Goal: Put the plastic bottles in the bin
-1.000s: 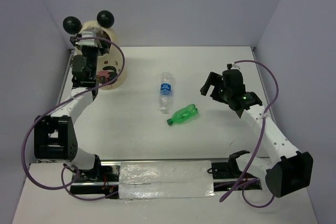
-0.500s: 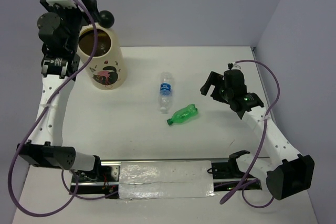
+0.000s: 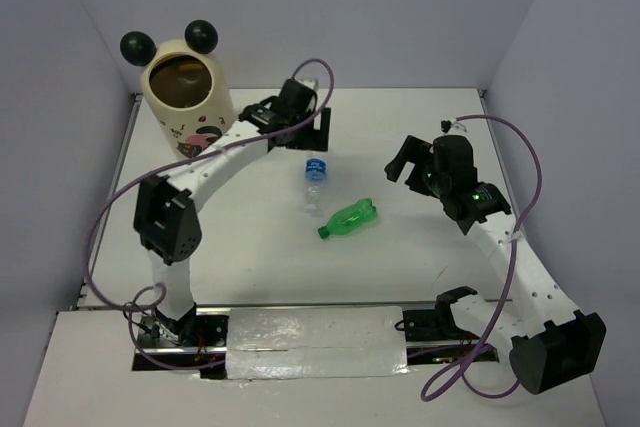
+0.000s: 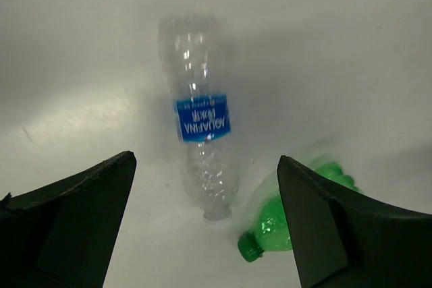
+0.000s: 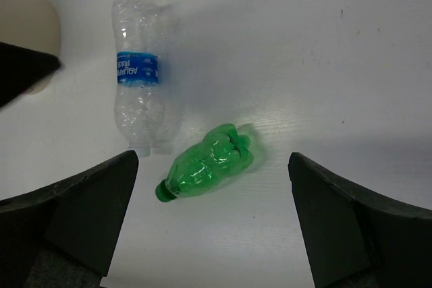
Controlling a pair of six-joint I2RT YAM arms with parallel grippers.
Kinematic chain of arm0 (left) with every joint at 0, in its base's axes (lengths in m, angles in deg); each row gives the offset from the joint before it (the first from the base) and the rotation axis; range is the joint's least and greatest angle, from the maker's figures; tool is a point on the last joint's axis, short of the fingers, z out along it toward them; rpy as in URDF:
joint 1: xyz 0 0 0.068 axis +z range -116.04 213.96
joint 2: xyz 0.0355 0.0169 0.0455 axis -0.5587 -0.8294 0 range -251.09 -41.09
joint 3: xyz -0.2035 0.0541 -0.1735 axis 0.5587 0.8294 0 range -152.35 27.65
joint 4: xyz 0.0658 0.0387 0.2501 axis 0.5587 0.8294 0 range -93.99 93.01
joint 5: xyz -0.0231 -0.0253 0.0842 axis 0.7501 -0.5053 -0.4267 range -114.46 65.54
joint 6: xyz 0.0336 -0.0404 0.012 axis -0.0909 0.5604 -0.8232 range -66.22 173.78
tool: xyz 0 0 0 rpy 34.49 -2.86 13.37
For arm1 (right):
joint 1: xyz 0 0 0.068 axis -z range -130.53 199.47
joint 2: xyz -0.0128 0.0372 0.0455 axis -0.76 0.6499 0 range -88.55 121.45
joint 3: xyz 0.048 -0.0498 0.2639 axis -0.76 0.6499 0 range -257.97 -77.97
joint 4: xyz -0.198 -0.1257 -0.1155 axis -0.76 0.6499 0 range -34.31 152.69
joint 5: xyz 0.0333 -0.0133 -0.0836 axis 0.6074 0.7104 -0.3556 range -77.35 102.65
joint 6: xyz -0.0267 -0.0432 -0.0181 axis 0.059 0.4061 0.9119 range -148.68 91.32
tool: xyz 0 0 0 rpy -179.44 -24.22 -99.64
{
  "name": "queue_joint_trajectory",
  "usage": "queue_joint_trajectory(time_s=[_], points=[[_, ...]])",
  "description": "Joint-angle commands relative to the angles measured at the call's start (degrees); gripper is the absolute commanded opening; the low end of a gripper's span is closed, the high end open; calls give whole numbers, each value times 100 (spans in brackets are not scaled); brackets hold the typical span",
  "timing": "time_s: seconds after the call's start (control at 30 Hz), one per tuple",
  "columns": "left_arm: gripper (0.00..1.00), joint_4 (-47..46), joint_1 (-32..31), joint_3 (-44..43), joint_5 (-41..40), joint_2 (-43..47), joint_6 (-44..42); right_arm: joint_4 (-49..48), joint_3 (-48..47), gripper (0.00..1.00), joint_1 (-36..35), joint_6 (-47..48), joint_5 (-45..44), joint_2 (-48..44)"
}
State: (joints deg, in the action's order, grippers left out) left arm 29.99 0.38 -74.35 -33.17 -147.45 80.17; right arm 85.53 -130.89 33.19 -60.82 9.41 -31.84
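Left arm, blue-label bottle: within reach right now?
Probably yes: the left gripper hangs open, the blue-label bottle framed between its fingers with nothing in between; the green bottle lies off beside its cap end.

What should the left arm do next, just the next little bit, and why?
Probably lower the left claw straight down over the clear bottle with the blue label. The claw is open and hovers above that bottle, which lies flat on the table and shows between the two fingers, so a short descent should bring it within grasp.
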Motion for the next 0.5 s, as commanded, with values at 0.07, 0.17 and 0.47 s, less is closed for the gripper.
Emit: queue_joint_trajectory(time_s=[0.07, 0.17, 0.47], points=[[99, 198, -43, -67, -149, -402, 762, 30, 37, 100, -60, -38, -89, -204], [99, 407, -52, -528, 194, -937, 701, 13, 37, 100, -60, -47, -80, -195], [99, 566, -43, -1295, 20, -2107, 788, -75, 28, 100, -104, -126, 78, -81]])
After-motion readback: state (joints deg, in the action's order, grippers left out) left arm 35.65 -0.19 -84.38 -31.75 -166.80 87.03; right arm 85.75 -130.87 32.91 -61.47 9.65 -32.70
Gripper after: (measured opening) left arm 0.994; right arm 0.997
